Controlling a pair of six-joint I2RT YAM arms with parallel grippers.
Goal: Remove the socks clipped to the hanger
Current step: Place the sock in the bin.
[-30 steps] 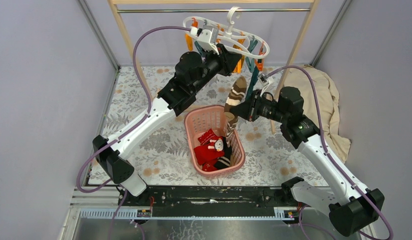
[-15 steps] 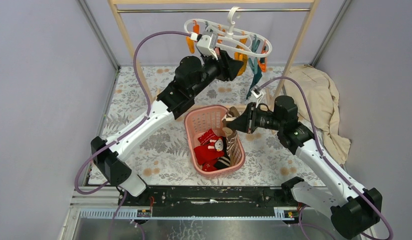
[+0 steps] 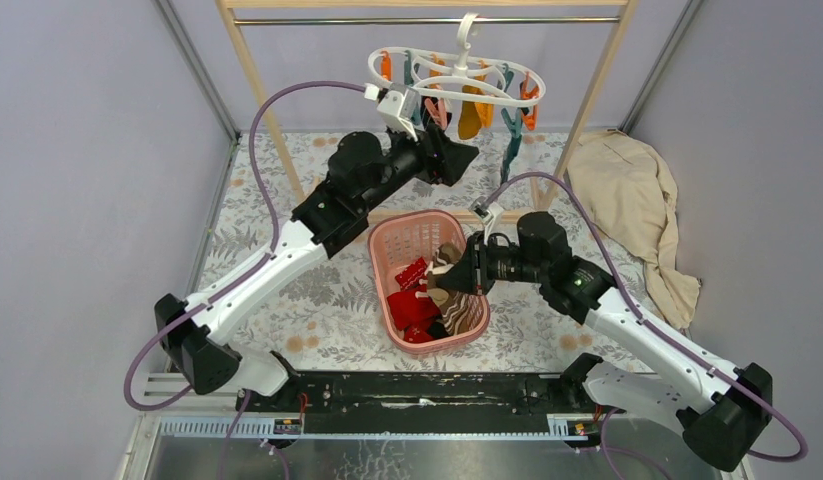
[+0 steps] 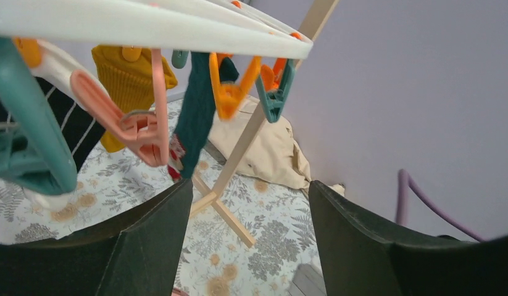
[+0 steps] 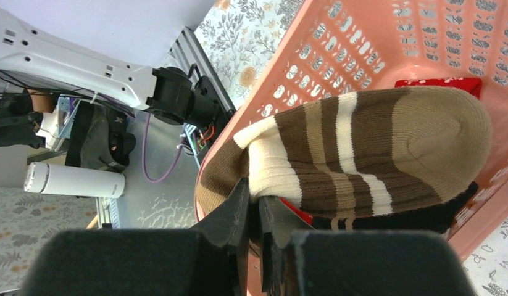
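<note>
Brown-and-white striped sock [image 5: 362, 154] fills the right wrist view, pinched between the closed fingers of the right gripper [image 5: 254, 213], with the pink basket [image 5: 374, 49] right beneath it. A black sock [image 5: 412, 216] and a scrap of red lie under it. Only that view shows the grip; from above, the sock is a bunched lump at the gripper's tip.

The left wrist view alone shows the underside of the hanger [image 4: 146, 24]. The left gripper [image 4: 250, 203] sits below it with its jaws wide apart and nothing between them. It looks up at a mustard sock [image 4: 124, 80], a dark teal sock [image 4: 195, 117], a black striped sock and bare pink, orange and teal clips [image 4: 229, 92].

A second ago the striped sock stood stretched upright just under the hanger. Now it is down over the basket in the middle of the worktop, and the right arm has dropped with it. The left gripper has sunk away from the hanger, which has swung level above the far edge on the wooden rack [image 3: 252, 75].

Counted: three socks on the hanger, one in the right gripper, one basket holding red socks [image 3: 407, 305] too bunched to number, and one beige cloth [image 3: 627, 190] by the right edge.
</note>
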